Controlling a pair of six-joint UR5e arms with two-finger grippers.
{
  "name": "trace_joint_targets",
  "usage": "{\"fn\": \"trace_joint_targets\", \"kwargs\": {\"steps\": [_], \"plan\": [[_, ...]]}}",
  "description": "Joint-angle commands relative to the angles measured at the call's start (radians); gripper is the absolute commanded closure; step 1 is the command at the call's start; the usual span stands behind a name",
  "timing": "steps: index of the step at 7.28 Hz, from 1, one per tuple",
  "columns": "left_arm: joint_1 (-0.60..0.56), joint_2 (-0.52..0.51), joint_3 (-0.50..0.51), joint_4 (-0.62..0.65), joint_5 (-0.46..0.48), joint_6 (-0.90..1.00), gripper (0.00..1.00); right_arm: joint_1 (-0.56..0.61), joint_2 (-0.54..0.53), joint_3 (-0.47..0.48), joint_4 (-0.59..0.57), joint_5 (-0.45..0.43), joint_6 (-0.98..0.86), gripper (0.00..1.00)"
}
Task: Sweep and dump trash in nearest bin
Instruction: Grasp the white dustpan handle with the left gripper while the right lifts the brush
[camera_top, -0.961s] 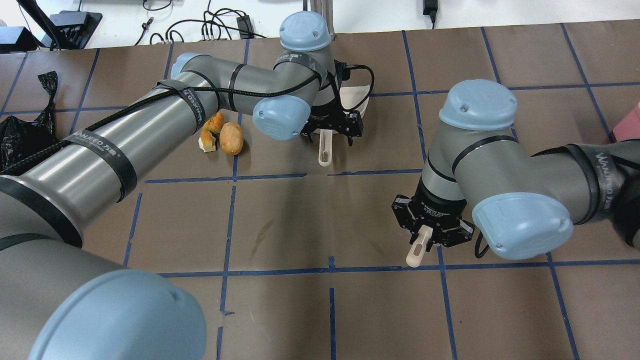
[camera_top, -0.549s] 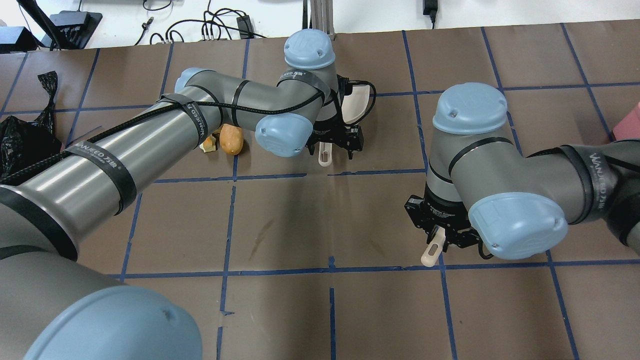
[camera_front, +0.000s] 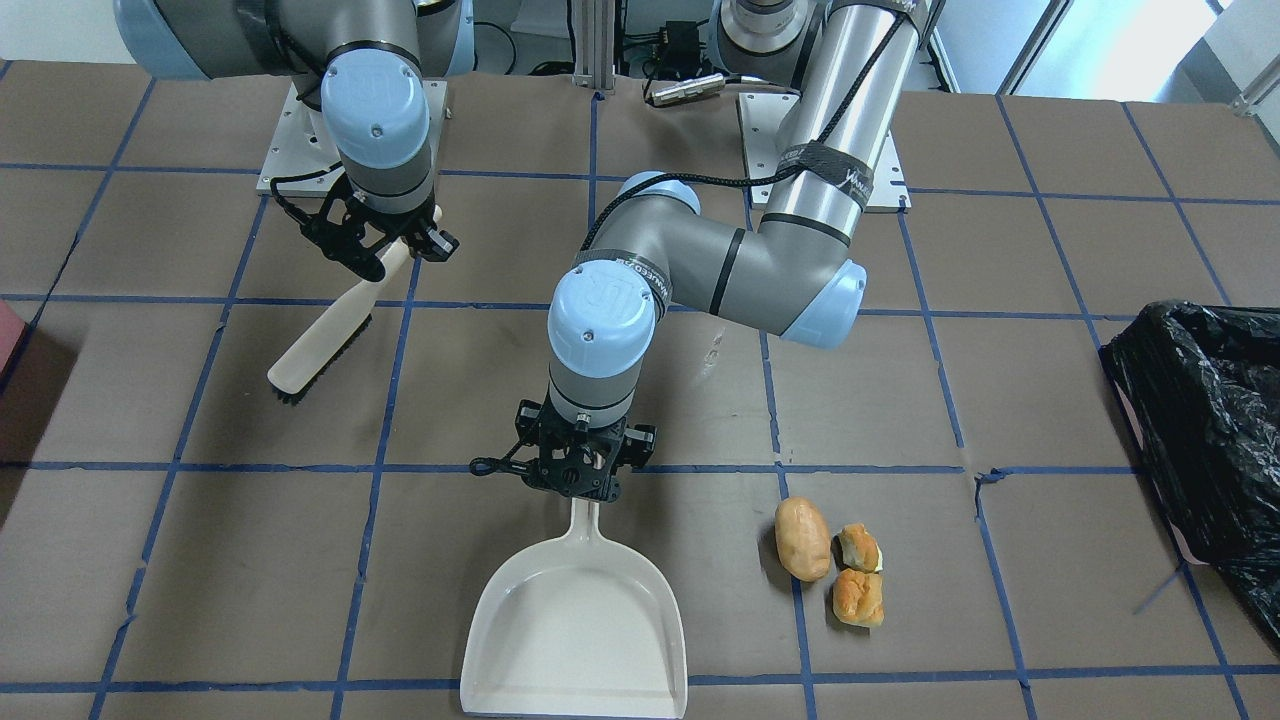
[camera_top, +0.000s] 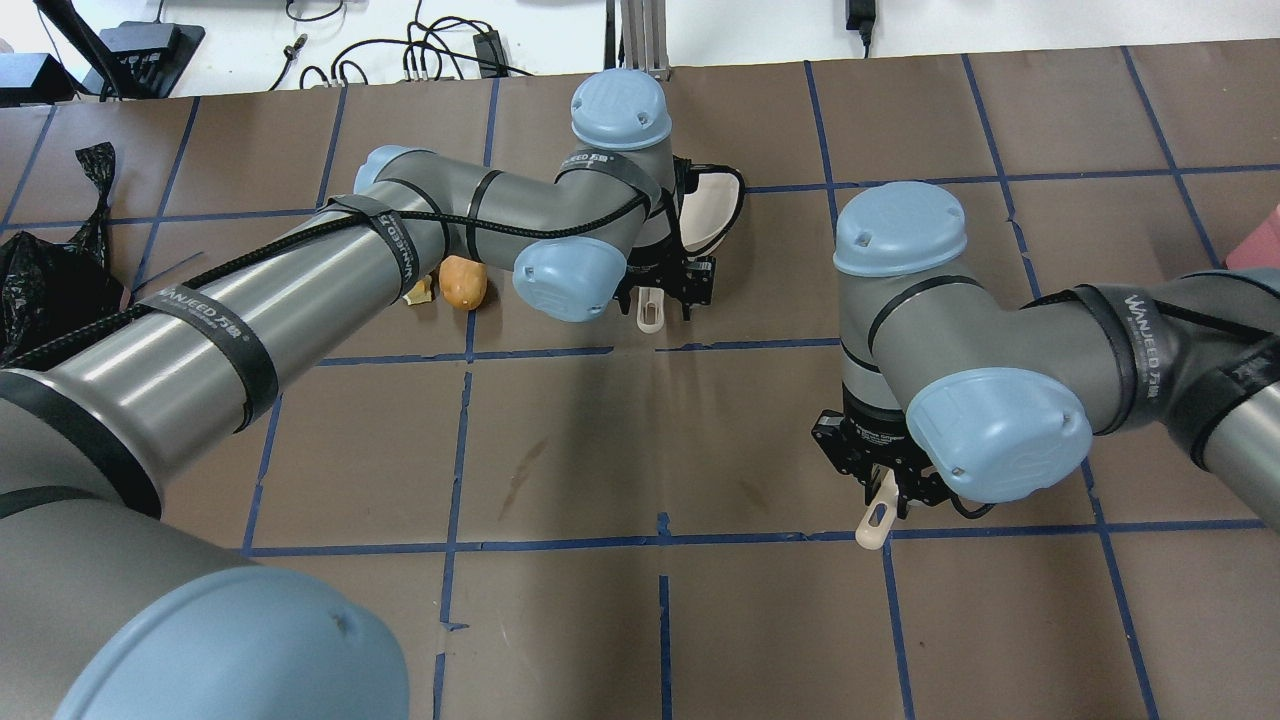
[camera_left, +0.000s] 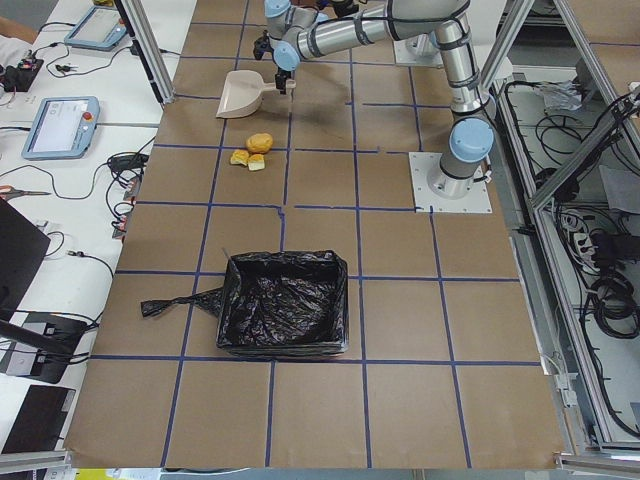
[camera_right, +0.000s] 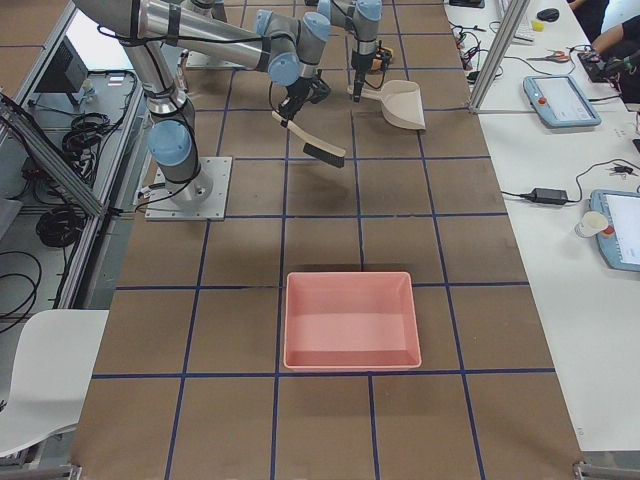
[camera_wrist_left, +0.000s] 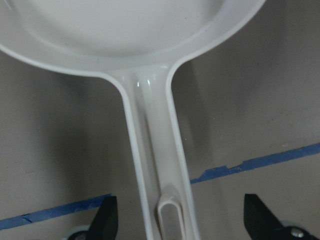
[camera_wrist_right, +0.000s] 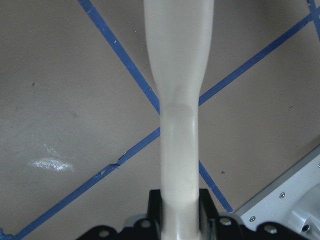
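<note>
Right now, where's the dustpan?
In the front-facing view the dustpan sits bottom centre, on the view's left of the food pieces, its handle between the open left gripper fingers.

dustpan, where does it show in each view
Exterior front-facing: dustpan bottom centre.
Overhead exterior: dustpan top centre, mostly hidden behind the left arm.
Exterior left: dustpan top left.
Exterior right: dustpan top, right of centre.
Left wrist: dustpan fills the top, handle running down.
Right wrist: not in it.
Shared landmark: the left gripper, open astride its handle.
</note>
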Motion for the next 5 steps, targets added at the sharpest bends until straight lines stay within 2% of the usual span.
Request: {"fn": "trace_joint_targets", "kwargs": {"steps": [1, 2, 3, 5], "plan": [[0.000, -0.001, 0.012, 0.000, 0.000, -0.010, 0.91, 0.011, 0.035, -0.034, 0.083, -0.074, 0.005, 1.00], [0.003, 0.002, 0.022, 0.000, 0.000, -0.004, 0.99, 0.015, 0.055, -0.043, 0.097, -0.077, 0.008, 1.00], [0.013, 0.018, 0.019, 0.002, 0.001, 0.012, 0.99, 0.013, 0.075, -0.071, 0.138, -0.082, 0.008, 1.00], [0.111, 0.081, 0.035, -0.030, 0.023, 0.025, 1.00, 0.013, 0.110, -0.106, 0.199, -0.083, 0.008, 1.00]]}}
